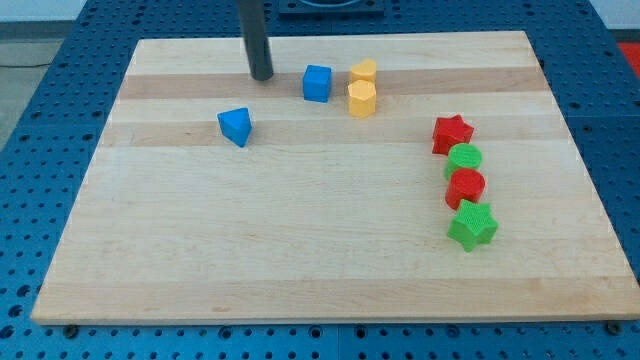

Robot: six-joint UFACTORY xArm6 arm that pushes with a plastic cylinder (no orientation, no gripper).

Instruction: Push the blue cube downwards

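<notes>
The blue cube (317, 83) sits near the view's top, a little left of centre, on the wooden board (300, 240). My tip (262, 76) rests on the board just left of the cube, with a small gap between them. The dark rod rises straight up out of the view's top. A blue triangular block (235, 126) lies lower left of the tip.
Two yellow blocks stand just right of the cube, one (363, 72) above the other (361, 99). On the view's right a column runs downward: red star (452, 134), green cylinder (464, 159), red cylinder (465, 187), green star (472, 225).
</notes>
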